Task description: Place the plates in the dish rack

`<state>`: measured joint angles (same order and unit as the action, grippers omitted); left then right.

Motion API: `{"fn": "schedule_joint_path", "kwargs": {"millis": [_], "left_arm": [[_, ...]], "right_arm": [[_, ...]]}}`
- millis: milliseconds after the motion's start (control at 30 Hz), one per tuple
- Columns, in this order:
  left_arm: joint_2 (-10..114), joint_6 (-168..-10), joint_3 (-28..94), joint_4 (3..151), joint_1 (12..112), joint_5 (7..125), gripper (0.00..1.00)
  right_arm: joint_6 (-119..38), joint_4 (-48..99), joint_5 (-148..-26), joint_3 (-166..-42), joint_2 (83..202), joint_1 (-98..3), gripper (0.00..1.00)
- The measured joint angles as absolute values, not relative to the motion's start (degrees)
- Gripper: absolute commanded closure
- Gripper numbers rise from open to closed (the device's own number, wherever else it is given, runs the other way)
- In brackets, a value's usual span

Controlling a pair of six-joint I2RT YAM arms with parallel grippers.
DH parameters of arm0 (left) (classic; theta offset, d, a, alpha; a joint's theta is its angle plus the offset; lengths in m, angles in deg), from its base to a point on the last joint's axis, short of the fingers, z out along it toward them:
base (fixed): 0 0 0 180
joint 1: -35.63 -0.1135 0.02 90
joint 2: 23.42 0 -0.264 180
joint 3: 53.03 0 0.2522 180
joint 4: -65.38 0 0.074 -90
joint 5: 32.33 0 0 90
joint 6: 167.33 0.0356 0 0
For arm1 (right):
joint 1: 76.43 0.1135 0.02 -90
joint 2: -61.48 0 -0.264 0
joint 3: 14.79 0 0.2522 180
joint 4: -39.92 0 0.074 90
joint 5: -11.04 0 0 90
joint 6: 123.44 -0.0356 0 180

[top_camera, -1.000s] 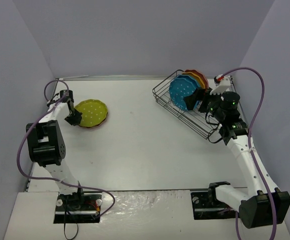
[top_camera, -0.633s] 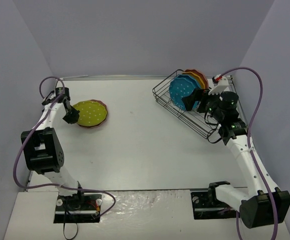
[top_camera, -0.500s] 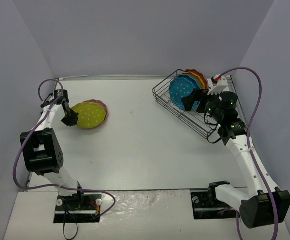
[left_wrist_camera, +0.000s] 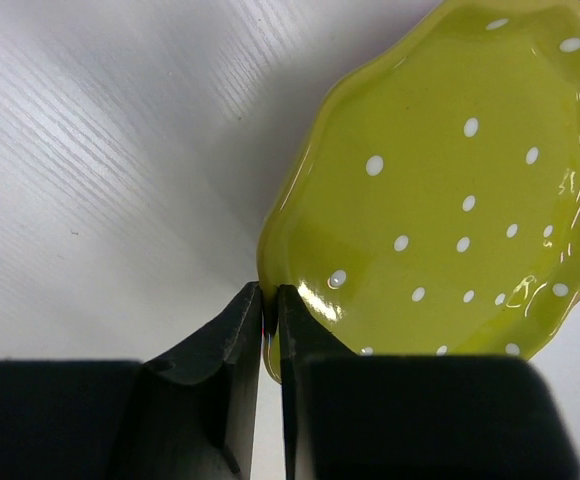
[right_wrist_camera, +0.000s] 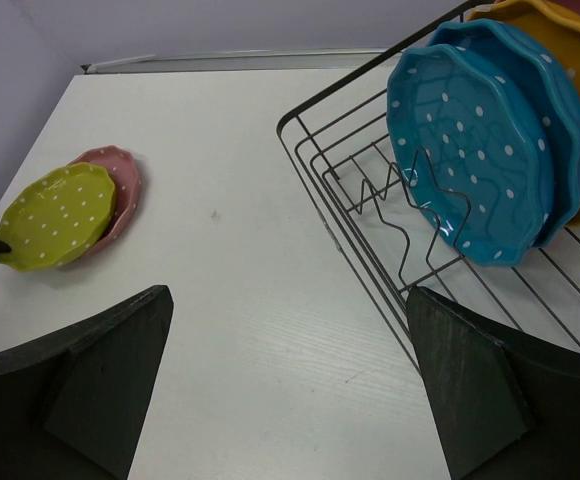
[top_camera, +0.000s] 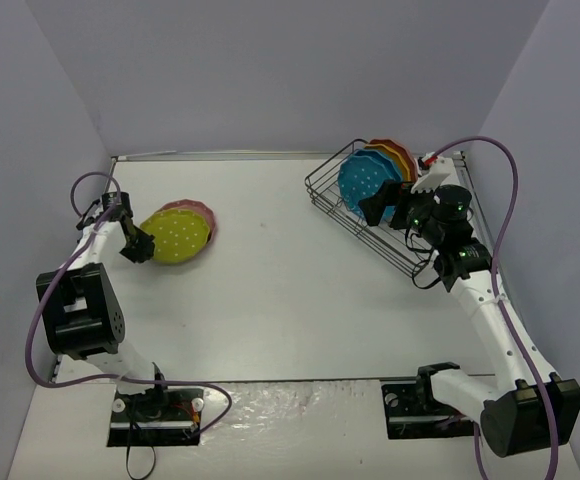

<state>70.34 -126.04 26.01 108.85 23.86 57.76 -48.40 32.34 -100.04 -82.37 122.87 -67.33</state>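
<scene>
left pincer (left_wrist_camera: 270, 298), clamped on the lime plate (left_wrist_camera: 440, 190) rim, has slid it partly off the pink plate (right_wrist_camera: 128, 172) beyond and is about to let go; right pincer (right_wrist_camera: 288, 330) is gaping.

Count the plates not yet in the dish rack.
2: the lime green plate, its rim pinched by the left hand, and the pink plate lying partly under it. Another could be hidden beneath them.

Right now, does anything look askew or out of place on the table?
Only the lime green plate: it lies off-centre over the pink plate, not stacked squarely, because the left gripper pinches its rim. Nothing looks spilled or broken; the other plates stand upright in the dish rack.
</scene>
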Motion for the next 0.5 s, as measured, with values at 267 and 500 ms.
{"fn": "schedule_joint_path", "kwargs": {"millis": [267,500], "left_arm": [[70.34,-125.81,25.53,108.79,23.59,57.90,0.71],[69.69,-125.87,25.30,108.46,23.49,59.34,0.47]], "right_arm": [[-48.60,32.34,-100.57,-82.37,123.10,-67.05,0.00],[-48.60,32.34,-101.35,-82.31,123.11,-66.59,0.00]]}}
